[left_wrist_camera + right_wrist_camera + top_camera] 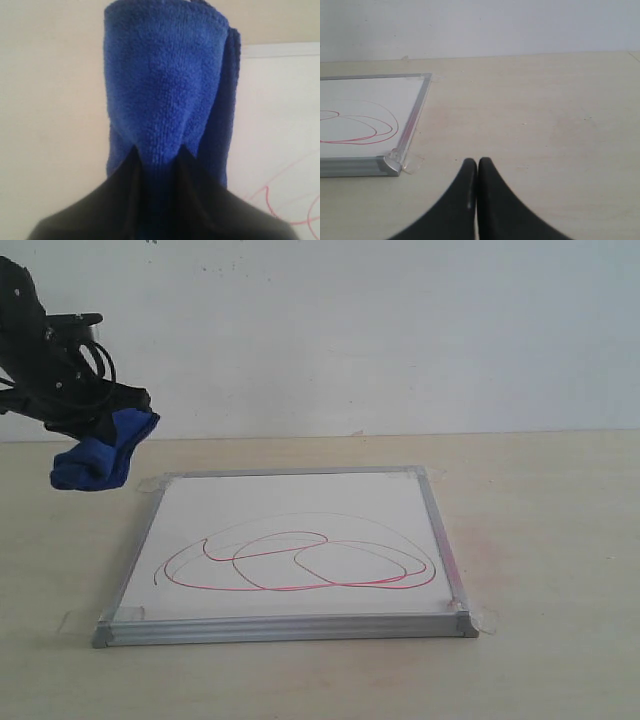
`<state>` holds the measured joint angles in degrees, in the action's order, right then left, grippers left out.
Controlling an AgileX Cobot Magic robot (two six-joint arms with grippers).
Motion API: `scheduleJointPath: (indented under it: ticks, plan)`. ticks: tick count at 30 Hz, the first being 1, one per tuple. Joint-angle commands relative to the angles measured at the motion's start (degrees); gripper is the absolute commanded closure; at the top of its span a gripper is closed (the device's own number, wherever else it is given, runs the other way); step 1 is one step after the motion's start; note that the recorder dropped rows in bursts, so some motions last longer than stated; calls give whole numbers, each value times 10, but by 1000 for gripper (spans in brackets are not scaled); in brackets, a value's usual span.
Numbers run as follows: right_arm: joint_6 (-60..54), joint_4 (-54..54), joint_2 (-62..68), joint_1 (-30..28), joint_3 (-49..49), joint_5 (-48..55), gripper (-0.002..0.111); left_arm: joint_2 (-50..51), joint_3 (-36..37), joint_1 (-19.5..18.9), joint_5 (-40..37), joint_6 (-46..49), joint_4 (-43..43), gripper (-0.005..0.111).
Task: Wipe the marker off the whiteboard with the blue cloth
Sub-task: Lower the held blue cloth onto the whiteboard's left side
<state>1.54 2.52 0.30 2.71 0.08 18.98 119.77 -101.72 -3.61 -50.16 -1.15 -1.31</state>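
Observation:
The whiteboard (290, 550) lies flat on the table, silver-framed, with tape tabs at its corners. Red marker (300, 565) loops cross its near half; part of them shows as marker lines (365, 127) in the right wrist view. My left gripper (159, 152) is shut on the blue cloth (165, 80). In the exterior view the blue cloth (100, 455) hangs from that gripper (125, 425) in the air, just beyond the board's far left corner. My right gripper (477, 162) is shut with nothing in it, held well above the table, out of the exterior view.
The wooden table (540, 520) stretches to the right of the board and in front of it. A white wall (380, 330) stands behind the table's far edge. The left arm's black body and cables (50, 360) hang over the far left.

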Motion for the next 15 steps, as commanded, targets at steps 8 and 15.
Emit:
scheduleJointPath:
  ticks: [8,15]
  plan:
    - [-2,-1,-3,-4,-1,-4,108,-17,11,3,-130,165,-87,102]
    - [-2,-1,-3,-4,-1,-4,108,-40,156,28,-99,294,-218,102]
